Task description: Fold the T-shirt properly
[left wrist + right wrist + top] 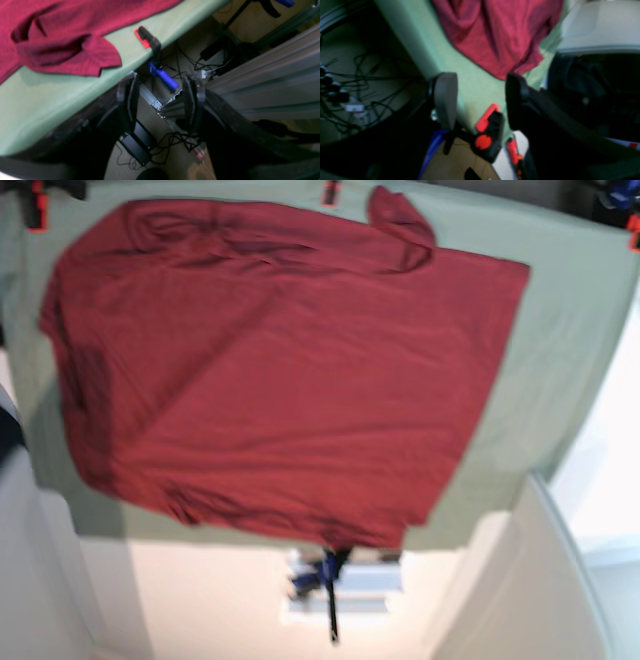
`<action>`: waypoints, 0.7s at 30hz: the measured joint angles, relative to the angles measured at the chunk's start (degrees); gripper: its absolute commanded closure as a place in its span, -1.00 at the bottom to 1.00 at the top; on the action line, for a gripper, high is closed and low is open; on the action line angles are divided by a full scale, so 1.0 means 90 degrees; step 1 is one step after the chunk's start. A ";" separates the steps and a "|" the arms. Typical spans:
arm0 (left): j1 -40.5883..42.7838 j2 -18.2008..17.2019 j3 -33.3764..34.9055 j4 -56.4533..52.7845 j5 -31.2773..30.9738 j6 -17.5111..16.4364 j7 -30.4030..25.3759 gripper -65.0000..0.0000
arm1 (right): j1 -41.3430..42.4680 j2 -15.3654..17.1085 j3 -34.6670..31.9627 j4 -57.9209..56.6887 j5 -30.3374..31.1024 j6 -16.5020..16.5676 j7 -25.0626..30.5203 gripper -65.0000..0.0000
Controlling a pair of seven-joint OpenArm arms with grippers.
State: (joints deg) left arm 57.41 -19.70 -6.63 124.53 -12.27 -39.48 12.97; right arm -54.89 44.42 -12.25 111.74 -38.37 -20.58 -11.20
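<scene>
The maroon T-shirt lies spread nearly flat on the sage-green cloth, with one sleeve curled up at the far edge. In the left wrist view a rumpled sleeve of the T-shirt rests on the cloth at upper left. My left gripper hangs open and empty past the table edge, over the floor. In the right wrist view a wrinkled corner of the T-shirt lies just beyond my right gripper, which is open, with nothing between its fingers. Neither gripper shows in the base view.
Red and black clamps pin the cloth to the table edges. A blue-handled clamp hangs at the near edge. Cables and a power strip lie on the floor beside an aluminium frame.
</scene>
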 measured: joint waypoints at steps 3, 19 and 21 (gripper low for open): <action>0.0022 -0.0015 -0.0010 0.0000 0.0010 0.0002 0.0041 0.02 | -0.0005 0.0000 -0.0005 0.0000 0.0022 0.0000 0.0007 0.05; 0.0005 -0.0017 -0.0010 0.0000 0.0002 0.0002 0.0036 0.02 | -0.0002 -0.0214 -0.0005 0.0000 0.0357 -0.0168 0.0019 1.00; 0.0005 -0.0017 -0.0010 0.0000 0.0005 0.0002 0.0039 0.02 | 0.0002 -0.0214 -0.0005 0.0000 0.0255 -0.0170 0.0022 1.00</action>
State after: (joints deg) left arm 57.45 -19.86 -6.72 124.53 -12.23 -39.46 13.32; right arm -54.87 42.50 -12.29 111.74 -36.07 -22.11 -11.00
